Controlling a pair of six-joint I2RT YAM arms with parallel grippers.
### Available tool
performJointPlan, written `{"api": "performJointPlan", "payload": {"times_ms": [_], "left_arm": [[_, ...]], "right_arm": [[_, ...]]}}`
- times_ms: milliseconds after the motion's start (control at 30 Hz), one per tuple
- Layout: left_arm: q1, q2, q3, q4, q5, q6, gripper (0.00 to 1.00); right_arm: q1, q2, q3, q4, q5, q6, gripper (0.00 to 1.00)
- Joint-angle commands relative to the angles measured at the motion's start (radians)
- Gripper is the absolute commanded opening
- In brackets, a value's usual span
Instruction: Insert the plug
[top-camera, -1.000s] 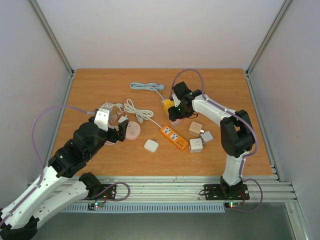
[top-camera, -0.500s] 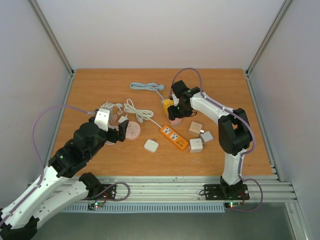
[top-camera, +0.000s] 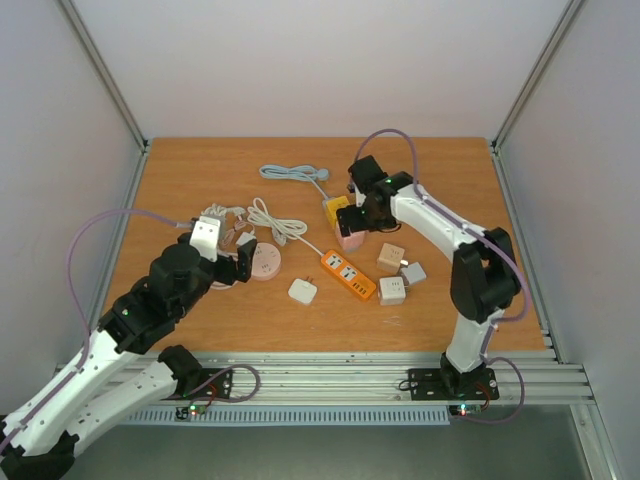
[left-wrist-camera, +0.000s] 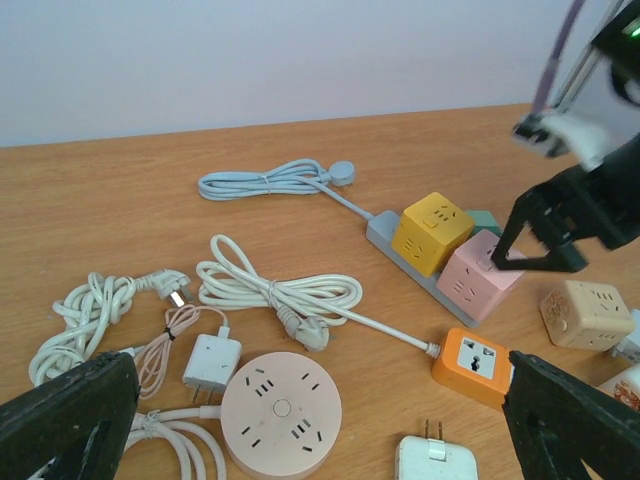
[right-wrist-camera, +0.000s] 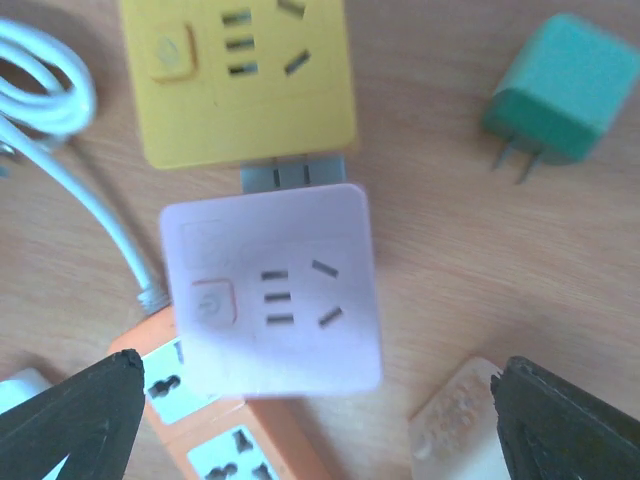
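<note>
My right gripper (right-wrist-camera: 320, 400) (top-camera: 356, 212) hangs open over a pink cube socket (right-wrist-camera: 272, 290) (top-camera: 350, 238), with nothing between its fingers. That cube is joined to a yellow cube socket (right-wrist-camera: 245, 75) on a grey base. A green two-prong plug (right-wrist-camera: 560, 95) lies loose on the wood beside the yellow cube, in no socket. My left gripper (left-wrist-camera: 320, 400) (top-camera: 243, 260) is open above a round pink socket (left-wrist-camera: 280, 412) (top-camera: 265, 264). A white cable plug (left-wrist-camera: 305, 335) and a white charger (left-wrist-camera: 210, 360) lie next to that round socket.
An orange power strip (top-camera: 347, 274) lies in the middle, with a white adapter (top-camera: 303, 291) to its left. Beige, grey and white cubes (top-camera: 392, 290) sit to its right. A grey-blue cable (top-camera: 292, 173) and white coiled cables (top-camera: 275, 220) lie behind.
My right gripper has shifted slightly right and back above the cube sockets, and its jaws now stand wide. The left arm has not moved.
</note>
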Motion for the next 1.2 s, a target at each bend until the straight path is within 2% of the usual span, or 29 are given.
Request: {"api": "performJointPlan", "payload": {"times_ms": [0, 133, 233, 433, 633, 967, 1167], "left_arm": [[-0.004, -0.026, 0.007, 0.022, -0.016, 0.008, 0.99], [-0.003, -0.049, -0.015, 0.046, -0.002, 0.005, 0.99], [-0.004, -0.055, -0.021, 0.059, 0.014, 0.003, 0.99], [-0.004, -0.045, -0.024, 0.065, 0.032, -0.003, 0.99], [-0.004, -0.02, -0.025, 0.076, 0.059, -0.009, 0.99], [-0.004, 0.015, -0.046, 0.129, 0.014, -0.027, 0.99], [-0.004, 0.017, -0.041, 0.144, -0.013, -0.031, 0.99]], "right_arm": [[-0.001, -0.162, -0.035, -0.017, 0.106, 0.093, 0.96], [-0.008, -0.274, -0.126, -0.02, 0.265, 0.204, 0.96], [-0.038, -0.334, -0.203, -0.041, 0.32, 0.336, 0.94], [-0.086, -0.358, -0.345, 0.02, 0.188, 0.435, 0.91], [-0.096, -0.276, -0.365, 0.085, 0.092, 0.483, 0.91], [-0.096, -0.204, -0.397, 0.111, 0.158, 0.558, 0.82], [-0.096, -0.149, -0.37, 0.116, 0.168, 0.537, 0.68]]}}
